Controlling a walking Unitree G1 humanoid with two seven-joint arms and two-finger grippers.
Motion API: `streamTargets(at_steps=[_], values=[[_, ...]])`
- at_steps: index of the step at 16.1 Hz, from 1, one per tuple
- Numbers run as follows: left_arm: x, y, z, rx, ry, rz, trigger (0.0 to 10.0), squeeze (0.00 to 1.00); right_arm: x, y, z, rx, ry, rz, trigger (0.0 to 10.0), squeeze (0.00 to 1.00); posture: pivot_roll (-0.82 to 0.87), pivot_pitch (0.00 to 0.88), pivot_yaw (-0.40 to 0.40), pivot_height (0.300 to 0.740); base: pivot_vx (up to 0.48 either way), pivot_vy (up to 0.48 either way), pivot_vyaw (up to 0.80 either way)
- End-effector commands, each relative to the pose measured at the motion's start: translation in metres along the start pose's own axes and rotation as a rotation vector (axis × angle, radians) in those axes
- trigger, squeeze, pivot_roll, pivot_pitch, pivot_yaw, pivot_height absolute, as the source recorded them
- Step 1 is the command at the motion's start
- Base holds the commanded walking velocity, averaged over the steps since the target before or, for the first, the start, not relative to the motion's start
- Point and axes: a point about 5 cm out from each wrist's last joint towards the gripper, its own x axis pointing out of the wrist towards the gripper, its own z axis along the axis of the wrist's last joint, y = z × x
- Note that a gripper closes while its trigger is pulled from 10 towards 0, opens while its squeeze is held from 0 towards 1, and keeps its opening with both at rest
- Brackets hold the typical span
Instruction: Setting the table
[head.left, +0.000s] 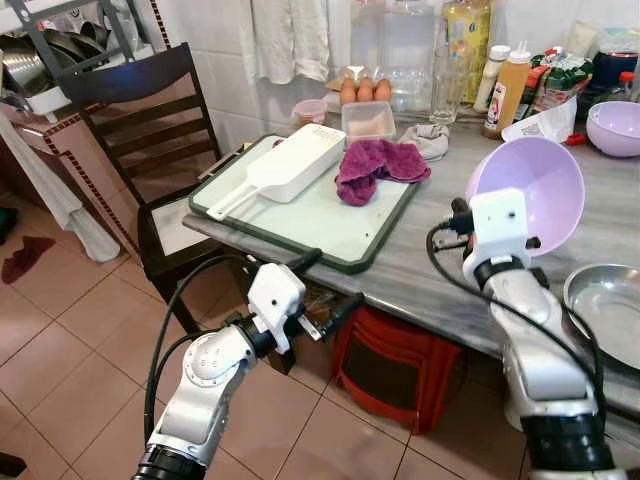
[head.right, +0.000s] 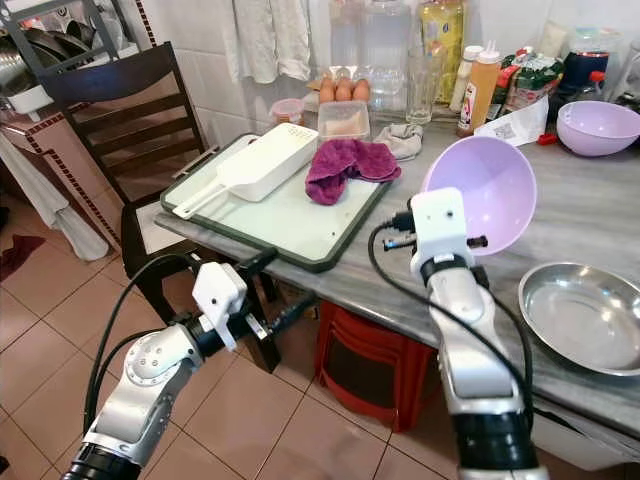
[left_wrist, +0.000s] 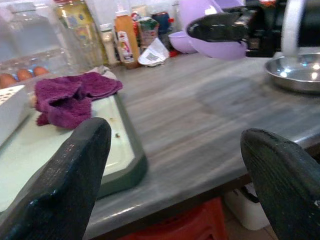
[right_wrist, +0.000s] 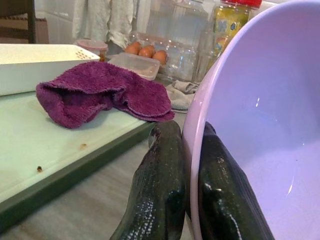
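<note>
Right gripper (right_wrist: 187, 200) is pinching the rim of a lilac plastic bowl (head.left: 530, 190), one finger inside the wall, one outside, fingers clenched on the thin edge. The bowl is held tilted on its side, mouth facing the robot, lifted above the grey counter (head.left: 440, 270) near its front edge, between the green-rimmed tray (head.left: 330, 225) and the steel dish (head.left: 610, 310) at the counter's right end.

Handling, as a judgement: the bowl looks like thin moulded plastic, so light, stiff enough to carry by the rim, not fragile. The smooth glossy wall could slip or swing in a single-point rim pinch, so the hold needs to be kept firm. The rim is the only sensible hold for two long fingers; the body is too wide to span.

Left gripper (head.left: 318, 290) sits just above the counter's front edge, fingers (left_wrist: 65, 185) spread wide with nothing between them.

On the tray: a purple cloth (head.left: 375, 165) toward the back right corner, a white plastic grater box with handle (head.left: 290, 168) lying diagonally at the left. A second lilac bowl (head.left: 615, 128) stands upright at the counter's far right back. Eggs (head.left: 365, 90), a clear lidded container (head.left: 368, 120) and sauce bottles (head.left: 510, 90) line the back edge by the wall. A dark wooden chair (head.left: 140, 120) stands off the counter's left end.
</note>
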Motion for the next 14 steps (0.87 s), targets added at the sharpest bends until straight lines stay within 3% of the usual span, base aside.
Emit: streamTargets(at_steps=[1, 5, 9, 14], values=[[-0.001, 0.0, 0.004, -0.001, -0.004, -0.027, 10.0, 0.0, 0.004, 0.0, 0.002, 0.014, 0.026, 0.008, 10.0, 0.0, -0.27, 0.072, 0.091, 0.74, 0.0, 0.0, 0.0], [0.002, -0.003, 0.01, -0.03, -0.022, -0.103, 10.0, 0.0, 0.013, -0.001, -0.007, 0.022, 0.185, 0.02, 10.0, 0.0, -0.27, 0.076, 0.093, 0.74, 0.0, 0.0, 0.0], [0.008, 0.001, 0.011, -0.055, -0.035, -0.058, 10.0, 0.0, 0.015, -0.003, -0.008, 0.045, 0.206, -0.007, 10.0, 0.0, -0.27, 0.076, 0.096, 0.74, 0.0, 0.0, 0.0], [0.01, -0.003, 0.008, -0.073, -0.009, -0.039, 10.0, 0.0, 0.015, -0.004, -0.008, 0.057, 0.208, -0.018, 10.0, 0.0, -0.27, 0.073, 0.095, 0.74, 0.0, 0.0, -0.43]])
